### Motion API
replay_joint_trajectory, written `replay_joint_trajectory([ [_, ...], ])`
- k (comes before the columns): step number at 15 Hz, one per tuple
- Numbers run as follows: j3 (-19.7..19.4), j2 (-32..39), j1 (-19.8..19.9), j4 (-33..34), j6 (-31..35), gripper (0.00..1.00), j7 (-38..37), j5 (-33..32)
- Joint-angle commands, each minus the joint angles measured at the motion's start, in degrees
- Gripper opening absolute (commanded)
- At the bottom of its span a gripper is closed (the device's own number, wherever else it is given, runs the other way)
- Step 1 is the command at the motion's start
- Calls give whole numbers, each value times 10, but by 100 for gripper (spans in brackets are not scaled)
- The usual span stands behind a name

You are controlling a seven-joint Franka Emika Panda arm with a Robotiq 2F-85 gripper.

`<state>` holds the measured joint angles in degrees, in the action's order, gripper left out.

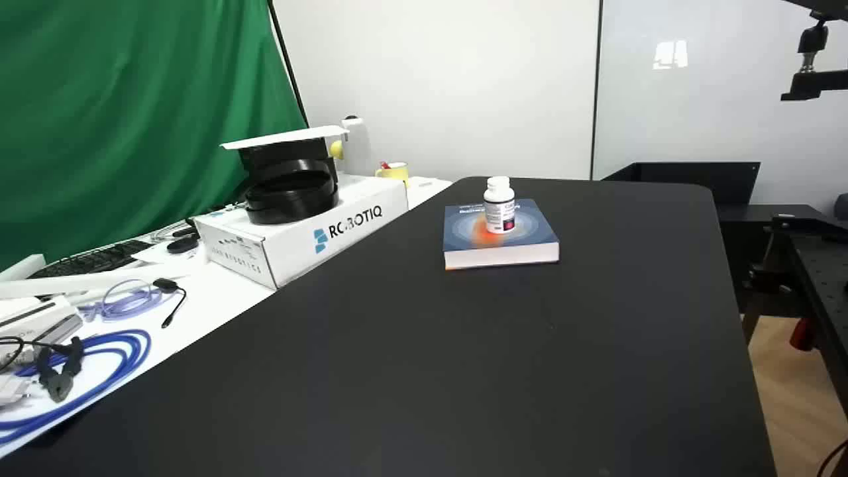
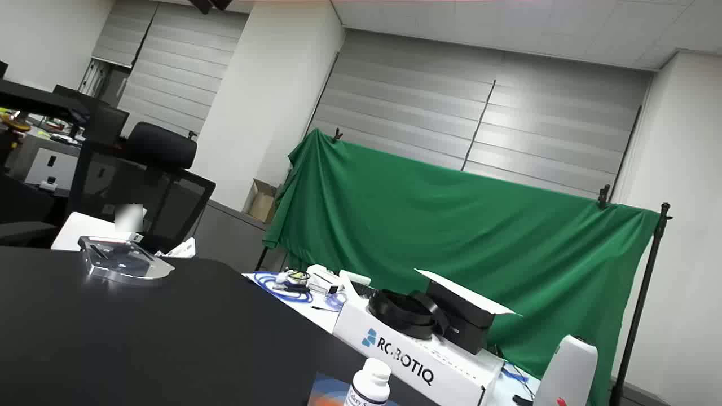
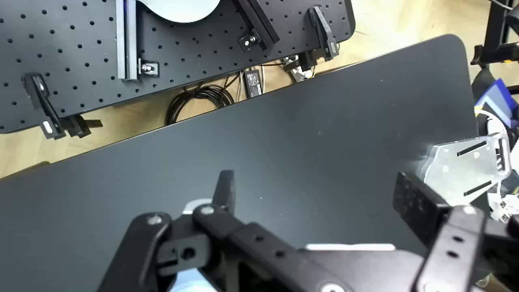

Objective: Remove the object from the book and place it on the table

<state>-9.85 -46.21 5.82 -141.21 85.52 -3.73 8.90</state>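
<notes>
The object, a small white pill bottle (image 1: pixel 499 207) with a white cap, stands upright on the blue book (image 1: pixel 464 228), which lies flat on the black table (image 1: pixel 503 358). In an exterior view the bottle (image 2: pixel 369 384) and part of the book (image 2: pixel 327 389) show at the bottom edge. In the wrist view my gripper (image 3: pixel 319 198) is open and empty, its fingers wide apart above the black table (image 3: pixel 284 154). A pale round edge and a light blue patch show behind the left finger there; I cannot tell what they are. The gripper is not clearly seen in the exterior views.
A white Robotiq box (image 1: pixel 331 228) with black parts on it stands on the white side surface (image 1: pixel 225 298) beside the table, near blue cables (image 1: pixel 126 358). A clear plate (image 3: pixel 466 166) lies at the table's end. A perforated black bench (image 3: pixel 81 61) runs alongside, across a gap.
</notes>
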Motion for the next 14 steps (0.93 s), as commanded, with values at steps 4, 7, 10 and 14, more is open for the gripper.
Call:
replay_joint_trajectory([
  [4,9,2,14,1,-1,100,8,6],
  [7,9,2,14,1,-1,100,8,6],
  [10,9,2,14,2,-1,100,8,6],
  [14,-2,28,24,22,60,100,43,-18],
])
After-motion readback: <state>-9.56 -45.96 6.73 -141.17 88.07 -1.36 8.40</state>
